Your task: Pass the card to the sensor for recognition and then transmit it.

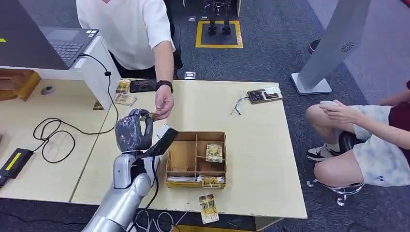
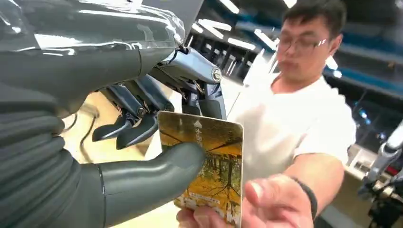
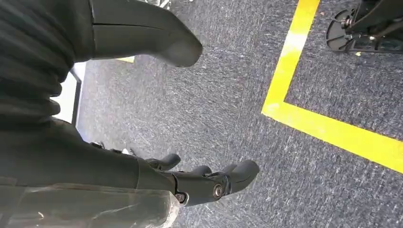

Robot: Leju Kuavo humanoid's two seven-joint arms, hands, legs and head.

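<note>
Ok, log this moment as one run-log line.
stage: handover | left hand: holds card | person's hand: touches card | right hand: hanging, empty | wooden box: on table

My left hand (image 1: 131, 129) is raised above the table (image 1: 251, 145), fingers upward, holding a card (image 1: 153, 116) at its fingertips. A person's hand (image 1: 164, 102) meets the card from the far side. A wooden tray (image 1: 183, 157) with dividers sits just right of my hand and holds cards. One loose card (image 1: 208, 208) lies at the near table edge. A laptop (image 1: 43, 41) stands far left.
</note>
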